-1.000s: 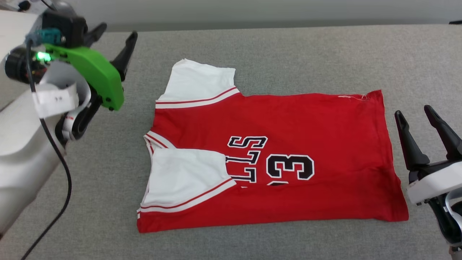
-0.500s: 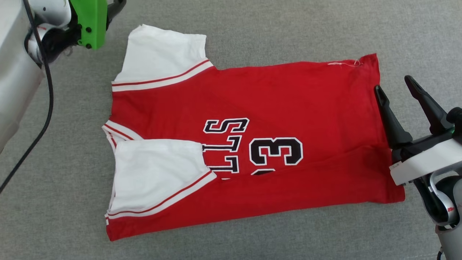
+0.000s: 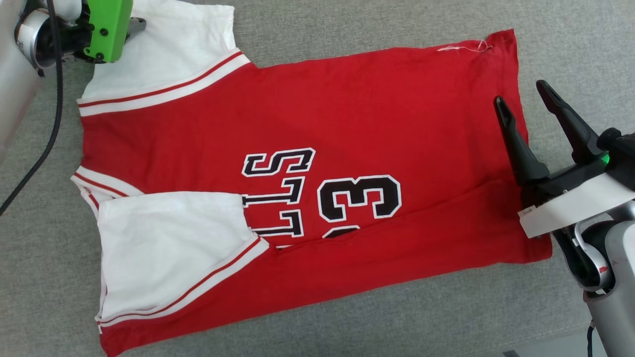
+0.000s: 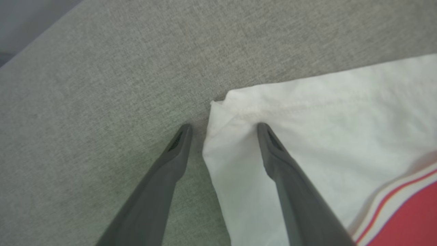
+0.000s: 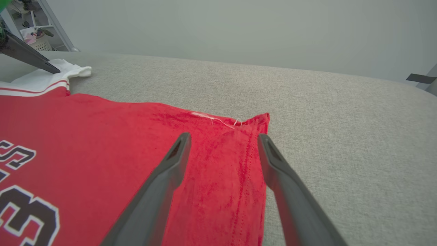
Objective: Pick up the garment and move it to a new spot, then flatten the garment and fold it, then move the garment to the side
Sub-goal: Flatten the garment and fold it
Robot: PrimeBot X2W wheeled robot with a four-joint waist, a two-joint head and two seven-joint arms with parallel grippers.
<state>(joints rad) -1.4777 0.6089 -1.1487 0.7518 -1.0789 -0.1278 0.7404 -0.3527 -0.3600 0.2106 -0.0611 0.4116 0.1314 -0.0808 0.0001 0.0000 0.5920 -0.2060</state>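
Observation:
The garment (image 3: 377,114), a red jersey with white sleeves, black letters and a "3", lies flat on the grey cloth surface (image 3: 347,25). Its near sleeve (image 3: 168,248) is folded over the front. My left gripper (image 4: 223,127) is open at the far sleeve (image 3: 188,44), one finger on the white cloth and the other on the grey surface, with the sleeve's corner (image 4: 218,109) between them. My right gripper (image 3: 521,94) is open at the hem edge. In the right wrist view the gripper (image 5: 224,136) has the red hem (image 5: 252,150) between its fingers.
A black cable (image 3: 49,124) hangs from the left arm beside the collar. The surface's front edge (image 3: 545,342) shows at the lower right. Beyond its far edge stand a pale wall (image 5: 239,30) and a shelf with a basket (image 5: 36,39).
The head camera has dipped, so the whole picture shifted. My left gripper has come onto the far sleeve's corner. My right gripper has moved left from beside the garment to its hem.

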